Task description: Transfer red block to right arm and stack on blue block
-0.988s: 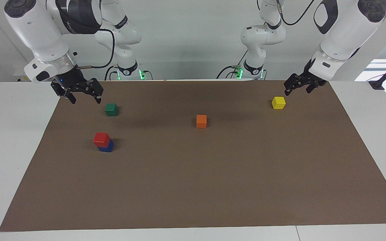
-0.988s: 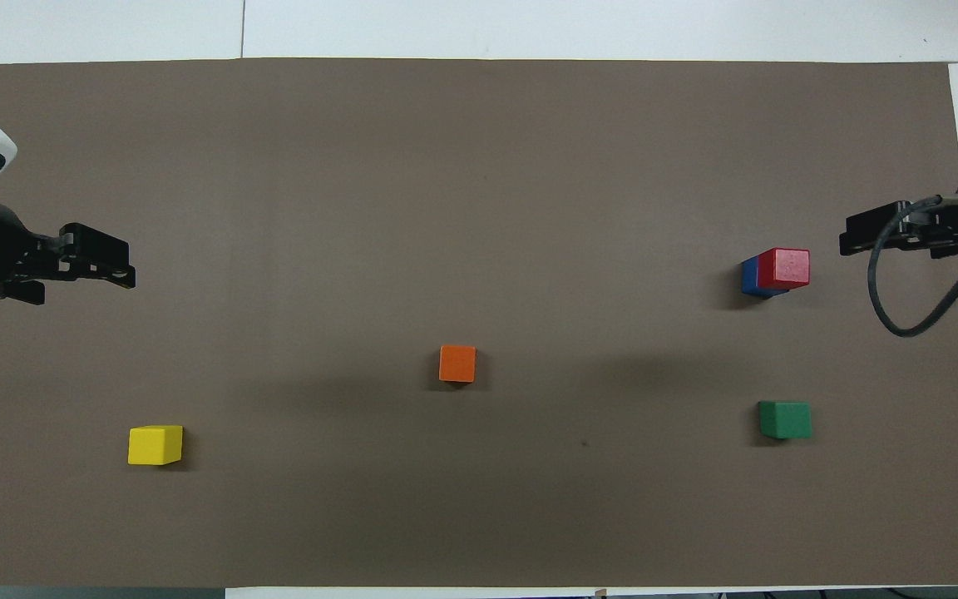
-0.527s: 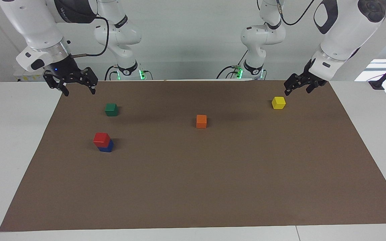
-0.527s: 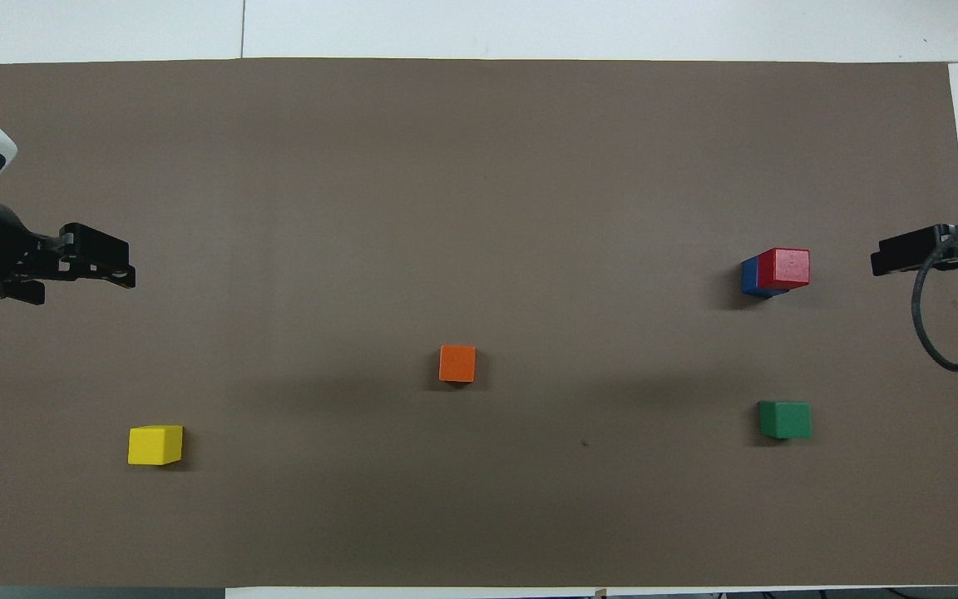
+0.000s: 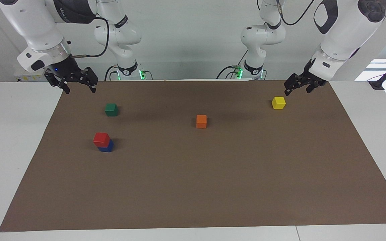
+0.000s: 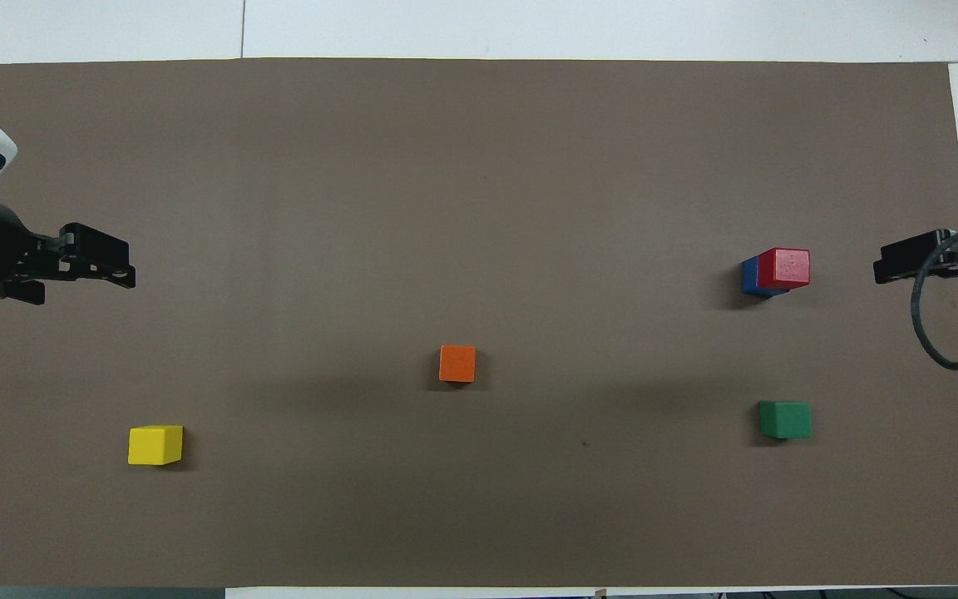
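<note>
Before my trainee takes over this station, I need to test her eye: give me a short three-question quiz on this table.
1. True or false: the red block sits on the blue block.
2. Which block lies nearest the left tool? A green, B orange, C yellow.
3. Fill in: the right tool holds ____.

Key: 1 true. 2 C, the yellow block. 3 nothing; it is open and up in the air.

No text can be read with certainty. The right arm bears pale lettering on its dark upper joint cover, at about eleven o'clock in the facing view, too small and slanted to make out.
</note>
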